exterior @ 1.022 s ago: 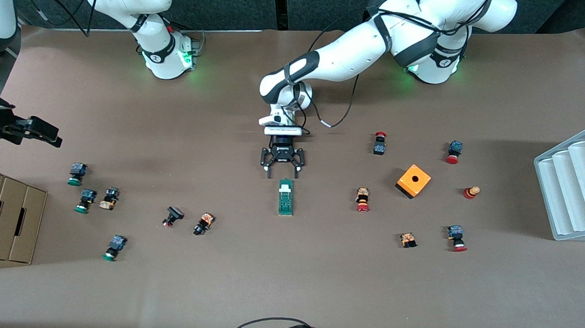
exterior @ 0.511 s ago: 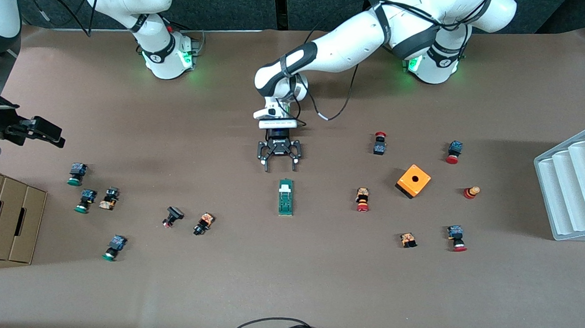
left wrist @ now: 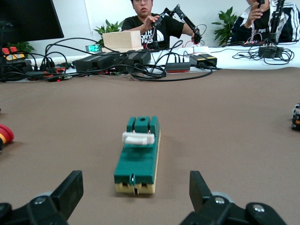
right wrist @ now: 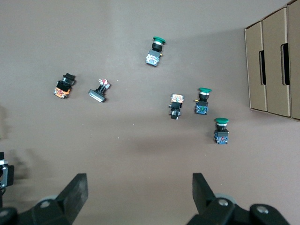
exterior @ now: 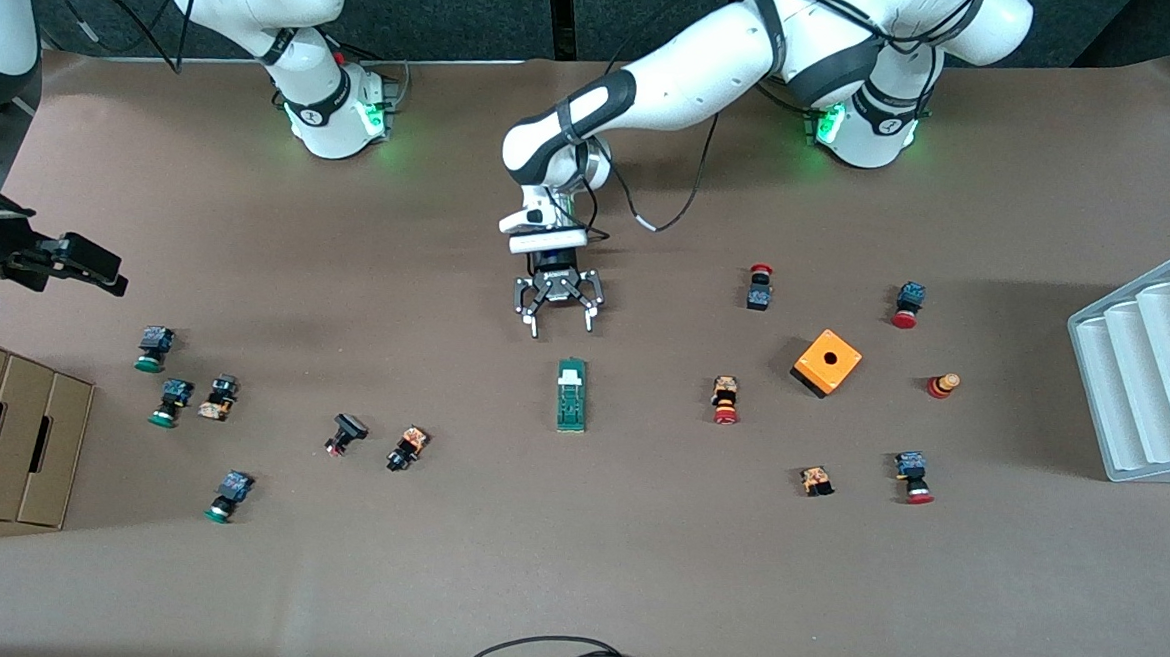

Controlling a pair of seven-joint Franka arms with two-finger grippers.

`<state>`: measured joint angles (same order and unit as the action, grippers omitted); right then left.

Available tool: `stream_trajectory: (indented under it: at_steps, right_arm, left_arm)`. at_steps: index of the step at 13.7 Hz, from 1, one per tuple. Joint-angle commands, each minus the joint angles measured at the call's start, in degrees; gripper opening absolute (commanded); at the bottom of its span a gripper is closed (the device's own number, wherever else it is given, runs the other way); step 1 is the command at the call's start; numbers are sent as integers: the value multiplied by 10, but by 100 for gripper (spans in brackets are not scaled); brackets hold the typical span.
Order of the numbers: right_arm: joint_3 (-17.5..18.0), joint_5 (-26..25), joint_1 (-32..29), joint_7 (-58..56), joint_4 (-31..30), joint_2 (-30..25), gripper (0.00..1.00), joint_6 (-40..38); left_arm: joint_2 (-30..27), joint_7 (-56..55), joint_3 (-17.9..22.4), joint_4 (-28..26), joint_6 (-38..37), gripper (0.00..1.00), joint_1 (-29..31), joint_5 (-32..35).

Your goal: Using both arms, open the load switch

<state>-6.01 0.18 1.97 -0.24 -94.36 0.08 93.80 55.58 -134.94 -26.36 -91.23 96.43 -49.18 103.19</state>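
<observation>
The load switch (exterior: pixel 571 396) is a narrow dark-green block with a white piece on top, lying flat mid-table. In the left wrist view the load switch (left wrist: pixel 138 157) lies straight ahead between the spread fingers, a short gap away. My left gripper (exterior: pixel 562 329) hovers low and open just past the switch's end that points to the robots' bases, touching nothing. That left gripper (left wrist: pixel 135 202) holds nothing. My right gripper (exterior: pixel 97 268) waits open in the air over the right arm's end of the table. The right gripper (right wrist: pixel 139 194) is empty too.
An orange cube box (exterior: pixel 827 362) and several red-capped buttons (exterior: pixel 726 400) lie toward the left arm's end. Green-capped buttons (exterior: pixel 171 402) and cardboard boxes (exterior: pixel 4 433) sit toward the right arm's end. A white ribbed rack (exterior: pixel 1154 358) stands at the table's edge.
The left gripper has drawn back from the load switch toward the robots' bases, widening the gap. The switch has not moved, and the right gripper has barely shifted.
</observation>
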Motion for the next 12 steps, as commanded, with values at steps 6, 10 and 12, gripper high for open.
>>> stream_trajectory:
  at_steps: [6,10,12]
  right_arm:
    - [-1,-10,3,-6,11,6,99,2]
    - [0,-10,7,-6,12,6,99,2]
    - [0,-11,11,-6,12,6,99,2]
  left_arm:
    - [-114,117,-9,-13,16,100,-12,-141]
    - [-172,203,-16,-8,28,100,-9,-220]
    - [-213,264,-16,0,38,100,-8,-278]
